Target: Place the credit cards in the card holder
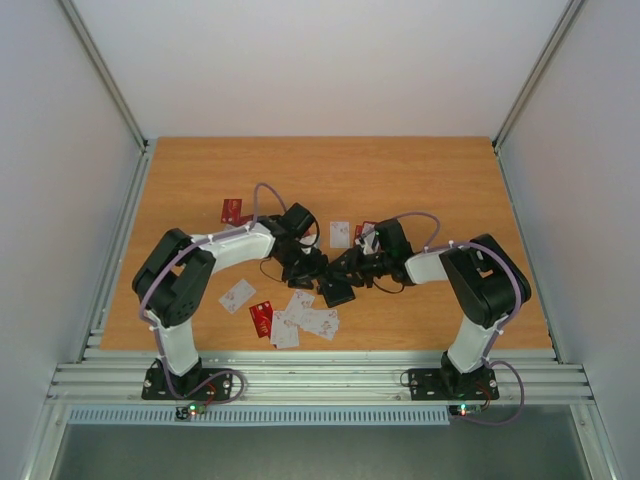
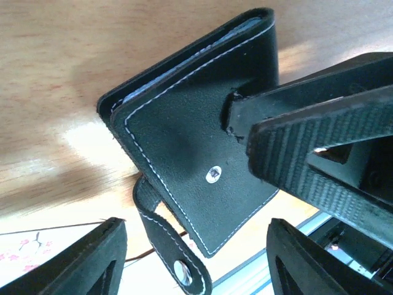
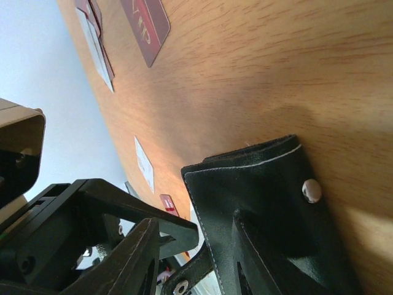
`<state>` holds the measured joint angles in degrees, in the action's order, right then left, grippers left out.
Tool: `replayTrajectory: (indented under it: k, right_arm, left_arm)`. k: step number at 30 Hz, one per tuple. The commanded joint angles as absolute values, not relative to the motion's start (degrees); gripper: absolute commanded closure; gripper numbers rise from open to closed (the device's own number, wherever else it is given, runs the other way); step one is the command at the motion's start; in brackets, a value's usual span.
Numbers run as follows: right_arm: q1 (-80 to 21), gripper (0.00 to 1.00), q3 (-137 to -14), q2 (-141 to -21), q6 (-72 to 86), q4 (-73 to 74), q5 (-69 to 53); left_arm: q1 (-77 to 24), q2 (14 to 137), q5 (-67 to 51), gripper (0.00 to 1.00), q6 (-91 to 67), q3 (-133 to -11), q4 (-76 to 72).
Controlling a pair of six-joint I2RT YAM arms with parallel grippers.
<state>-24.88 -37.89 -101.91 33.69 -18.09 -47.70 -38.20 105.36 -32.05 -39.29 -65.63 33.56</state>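
The black card holder (image 1: 337, 291) sits folded between the two arms, one edge on the table. Up close, the card holder (image 2: 196, 153) shows white stitching and a snap strap (image 2: 178, 267) curling down. My left gripper (image 2: 196, 265) is open, its fingers either side of the strap and not touching it. My right gripper (image 3: 195, 221) has its jaws apart. One finger (image 2: 270, 101) lies on the holder's outer face (image 3: 258, 184); the other stands clear of it. Credit cards lie around: a red one (image 1: 232, 211), a white one (image 1: 340, 233), and several overlapping (image 1: 305, 320).
Single cards lie at the front left, one white (image 1: 237, 295) and one red (image 1: 261, 318). Another red card (image 3: 147, 24) lies further out. A ribbed metal rail (image 1: 320, 375) runs along the near table edge. Pale walls close in three sides.
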Motion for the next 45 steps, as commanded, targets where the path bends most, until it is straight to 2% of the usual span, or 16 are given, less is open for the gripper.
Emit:
replayTrajectory:
  k: [1,3,8,10,14,16,26,36,45]
  right_arm:
    - [-25.4,0.66,-35.8,-101.5,34.7,-15.9,-42.7]
    - [-25.4,0.66,-35.5,-101.3,34.7,-15.9,-42.6]
    - [-25.4,0.66,-35.4,-101.0,34.7,-15.8,-42.5]
    - [-25.5,0.66,-35.5,-101.0,34.7,-15.5,-42.4]
    - [-25.6,0.66,-36.0,-100.9,34.1,-14.2,-42.2]
    - [-25.6,0.66,-36.1,-100.8,33.8,-13.3,-42.1]
    - [-25.7,0.69,-35.4,-100.0,32.6,-10.7,-41.0]
    - [-27.3,0.69,-35.7,-101.8,34.9,-13.9,-40.1]
    - [-27.3,0.7,-36.1,-103.9,35.6,-15.7,-40.7]
  left_arm:
    - [-37.3,101.5,-31.3,0.33,-41.1,-68.0,36.2]
    - [-36.5,99.5,-30.2,0.28,-38.8,-68.2,38.7]
    - [-32.7,93.3,-30.5,0.26,-29.1,-64.2,44.0]
    - [-31.4,90.0,-32.0,0.31,-26.7,-61.0,43.8]
    - [-30.9,88.4,-34.7,0.49,-22.0,-56.9,44.3]
    - [-31.1,89.4,-37.0,0.55,-21.5,-54.9,42.2]
    - [-35.0,98.9,-35.8,0.71,-23.3,-58.8,38.5]
    - [-36.1,104.2,-36.1,0.81,-25.7,-62.2,35.7]
    - [-36.2,106.3,-36.8,0.82,-26.6,-64.3,34.8]
